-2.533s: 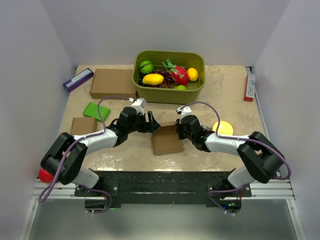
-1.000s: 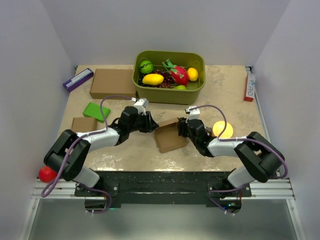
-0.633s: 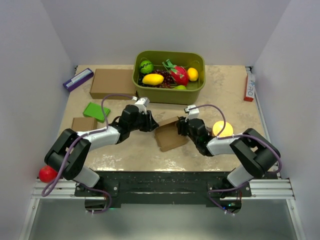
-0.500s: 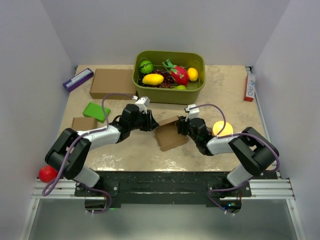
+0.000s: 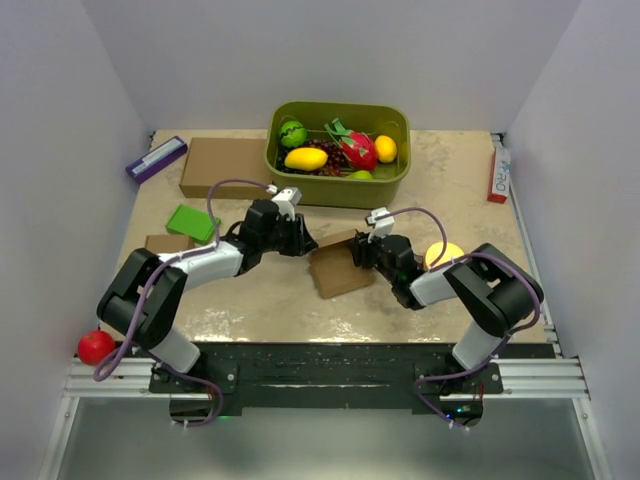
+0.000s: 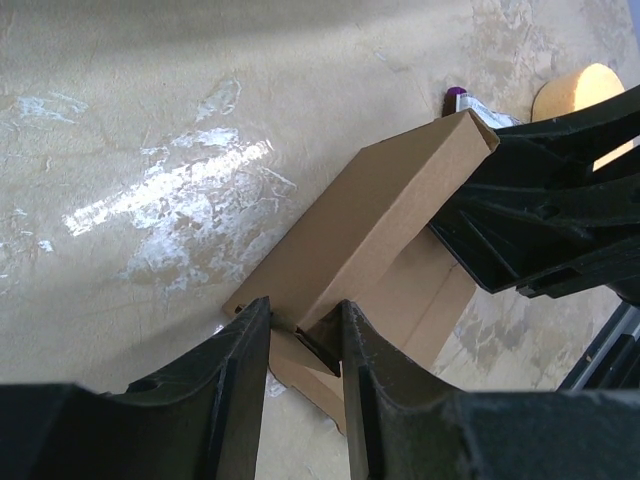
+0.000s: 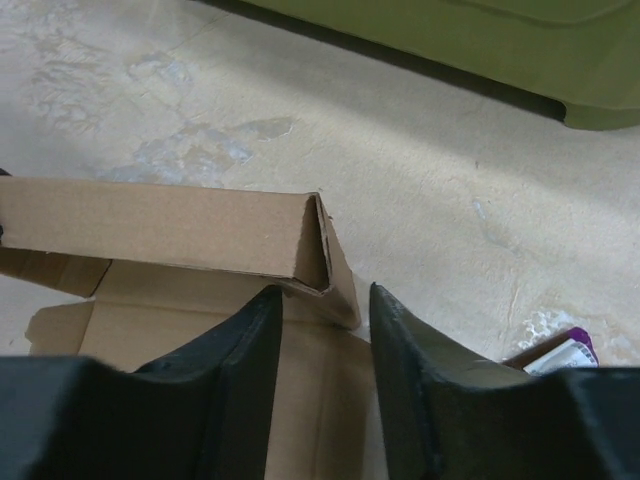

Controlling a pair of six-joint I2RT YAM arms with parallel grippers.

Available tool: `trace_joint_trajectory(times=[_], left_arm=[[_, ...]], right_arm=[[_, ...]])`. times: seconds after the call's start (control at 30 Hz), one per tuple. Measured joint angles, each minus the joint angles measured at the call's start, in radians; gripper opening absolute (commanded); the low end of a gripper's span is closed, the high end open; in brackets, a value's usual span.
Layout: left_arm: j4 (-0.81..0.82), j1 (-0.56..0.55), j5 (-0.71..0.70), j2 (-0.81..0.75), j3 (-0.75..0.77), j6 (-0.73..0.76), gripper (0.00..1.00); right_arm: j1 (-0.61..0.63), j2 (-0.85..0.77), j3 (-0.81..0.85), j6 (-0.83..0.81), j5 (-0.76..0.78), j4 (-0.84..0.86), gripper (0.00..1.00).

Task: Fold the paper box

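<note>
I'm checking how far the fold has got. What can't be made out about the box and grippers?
- Top view: the raised wall's ends on the plain brown thin-cardboard paper box, covered by the left gripper and right gripper.
- Left wrist view: whether its black fingers clamp that wall; they hide the contact.
- Right wrist view: the same; the fingers cover the box's near flaps.
- Top view: yellow round object, half behind the right arm.
</note>
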Motion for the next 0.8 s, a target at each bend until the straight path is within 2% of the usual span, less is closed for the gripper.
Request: trace_joint_trajectory(times=[0.17, 0.5, 0.6, 0.67, 0.8], left_arm=[[-0.007, 0.011, 0.018, 0.011, 0.011, 0.002, 0.34], [-0.018, 0.021, 0.034, 0.025, 0.029, 0.011, 0.34], [-0.024, 0.027, 0.034, 0.026, 0.033, 0.016, 0.33], [-0.024, 0.031, 0.031, 0.026, 0.034, 0.019, 0.33], [-0.024, 0.035, 0.024, 0.026, 0.035, 0.024, 0.33]], right_arm=[[-0.004, 0.034, 0.002, -0.019, -0.034, 0.041, 0.29], [-0.012, 0.053, 0.017, -0.046, -0.055, 0.047, 0.16], [-0.016, 0.067, 0.045, -0.050, -0.059, 0.027, 0.10], [-0.017, 0.079, 0.072, -0.055, -0.059, 0.006, 0.01], [-0.017, 0.086, 0.097, -0.058, -0.060, -0.021, 0.00]])
